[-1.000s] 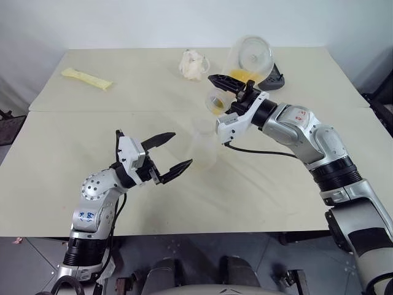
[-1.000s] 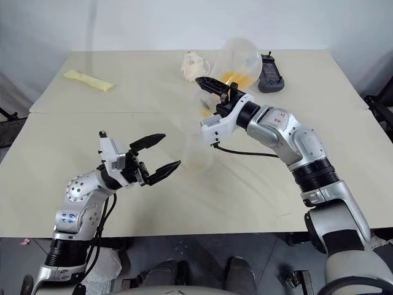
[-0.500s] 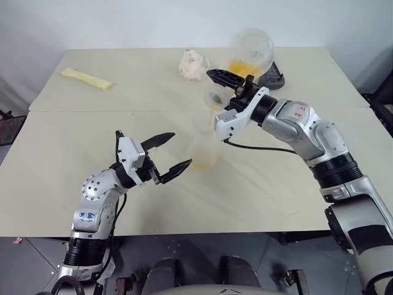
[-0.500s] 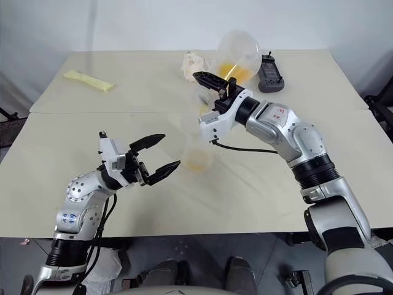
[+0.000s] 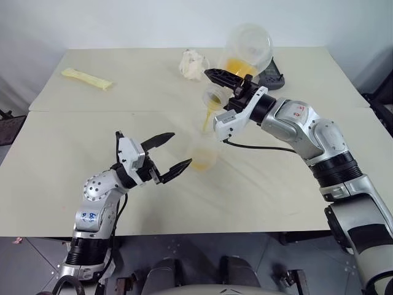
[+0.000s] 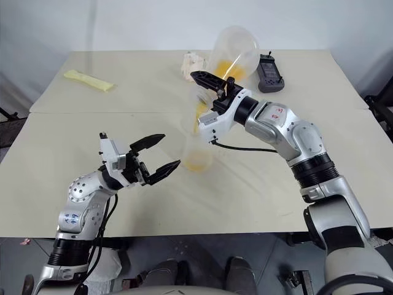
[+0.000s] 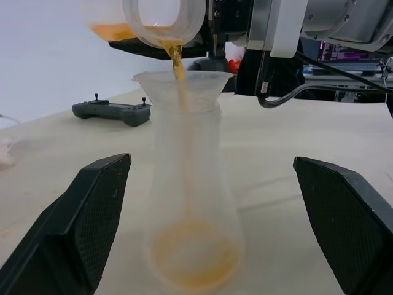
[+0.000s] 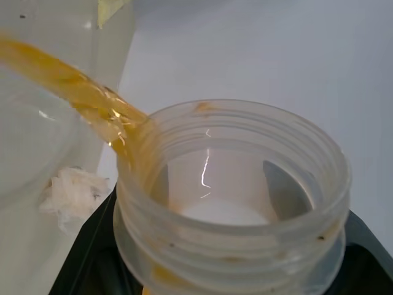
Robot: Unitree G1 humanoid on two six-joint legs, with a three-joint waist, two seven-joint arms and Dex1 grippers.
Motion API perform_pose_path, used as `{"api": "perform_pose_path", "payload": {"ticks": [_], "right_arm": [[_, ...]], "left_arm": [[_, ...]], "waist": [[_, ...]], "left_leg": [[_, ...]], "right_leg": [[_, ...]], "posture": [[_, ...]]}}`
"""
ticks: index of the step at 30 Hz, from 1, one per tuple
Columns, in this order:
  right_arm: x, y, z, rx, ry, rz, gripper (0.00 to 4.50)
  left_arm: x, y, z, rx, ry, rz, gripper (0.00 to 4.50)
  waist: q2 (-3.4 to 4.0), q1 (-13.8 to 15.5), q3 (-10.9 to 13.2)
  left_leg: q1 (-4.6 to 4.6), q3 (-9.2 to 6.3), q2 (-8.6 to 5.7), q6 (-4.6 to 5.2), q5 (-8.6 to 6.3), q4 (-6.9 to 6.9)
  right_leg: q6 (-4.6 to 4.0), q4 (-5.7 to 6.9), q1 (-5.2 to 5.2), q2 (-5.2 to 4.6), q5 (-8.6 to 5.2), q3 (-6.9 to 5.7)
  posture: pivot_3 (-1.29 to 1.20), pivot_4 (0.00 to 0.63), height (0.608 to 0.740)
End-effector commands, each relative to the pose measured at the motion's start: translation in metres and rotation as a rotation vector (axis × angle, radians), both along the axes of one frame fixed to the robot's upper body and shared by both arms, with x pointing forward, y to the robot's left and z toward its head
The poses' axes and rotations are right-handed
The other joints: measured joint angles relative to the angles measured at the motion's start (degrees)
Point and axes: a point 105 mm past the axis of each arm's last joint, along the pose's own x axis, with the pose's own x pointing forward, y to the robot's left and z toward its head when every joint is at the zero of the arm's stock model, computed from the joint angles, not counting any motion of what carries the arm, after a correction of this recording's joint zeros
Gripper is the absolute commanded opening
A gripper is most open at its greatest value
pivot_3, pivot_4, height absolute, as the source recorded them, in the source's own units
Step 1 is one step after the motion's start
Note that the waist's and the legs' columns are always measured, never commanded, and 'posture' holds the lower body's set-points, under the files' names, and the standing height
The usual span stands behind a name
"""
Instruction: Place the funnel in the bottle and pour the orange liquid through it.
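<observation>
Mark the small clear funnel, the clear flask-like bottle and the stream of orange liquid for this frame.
small transparent funnel [image 7: 183, 86], left wrist view, on its cone wall under the rim.
transparent flask-like bottle [image 7: 202, 184], left wrist view, on its lower body.
stream of bright orange liquid [image 8: 80, 92], right wrist view, mid-stream above the jar's mouth.

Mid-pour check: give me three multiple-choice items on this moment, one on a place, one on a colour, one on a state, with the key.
1. Where does the funnel sit?
A. In the neck of the bottle
B. Flat on the table
C. In the left gripper

2. What colour is the liquid streaming down?
A. Green
B. Orange
C. Dark blue

3. How is the left gripper?
A. Shut on the bottle
B. Shut on nothing
C. Open, its fingers on either side of the bottle, apart from it

Key: A, the funnel's rim caps the bottle's neck in the left wrist view; B, an orange stream falls from the tilted jar in the right gripper; C, both black fingers stand clear of the bottle.
</observation>
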Motion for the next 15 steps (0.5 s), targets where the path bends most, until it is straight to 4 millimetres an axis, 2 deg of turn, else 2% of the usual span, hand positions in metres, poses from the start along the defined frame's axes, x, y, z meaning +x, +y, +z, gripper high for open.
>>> {"api": "perform_pose_path", "payload": {"ticks": [1, 10, 13, 15], "right_arm": [[-0.0056, 0.0019, 0.0175, 0.001, -0.074, 0.023, 2.49], [-0.0044, 0.0019, 0.0165, 0.000, -0.086, 0.024, 2.49], [-0.0025, 0.0000, 0.0179, -0.002, -0.137, -0.011, 2.49], [0.0020, -0.0019, 0.0155, 0.006, -0.108, -0.034, 2.49]], "left_arm": [[-0.0006, -0.0007, 0.0067, -0.002, -0.042, 0.001, 4.50], [0.0013, -0.0003, 0.0075, -0.003, -0.045, 0.001, 4.50], [0.0019, -0.0005, 0.0075, -0.003, -0.045, -0.002, 4.50], [0.0022, -0.0011, 0.0075, -0.002, -0.045, -0.004, 4.50]], "waist": [[0.00, 0.00, 0.00], [0.00, 0.00, 0.00], [0.00, -0.01, 0.00], [0.00, 0.01, 0.00]], "left_leg": [[0.00, 0.00, 0.00, 0.00, 0.00, 0.00], [0.00, 0.00, 0.00, 0.00, 0.00, 0.00], [0.00, 0.00, 0.00, 0.00, 0.00, 0.00], [-0.01, 0.00, 0.00, 0.00, 0.00, 0.00]], "right_leg": [[0.00, 0.00, 0.00, 0.00, 0.00, 0.00], [0.00, 0.00, 0.00, 0.00, 0.00, 0.00], [0.00, 0.00, 0.00, 0.00, 0.00, 0.00], [0.00, 0.01, -0.01, 0.00, 0.00, 0.00]], "posture": [[0.00, 0.150, 0.740], [0.00, 0.150, 0.740], [0.00, 0.150, 0.740], [0.00, 0.150, 0.740]]}}
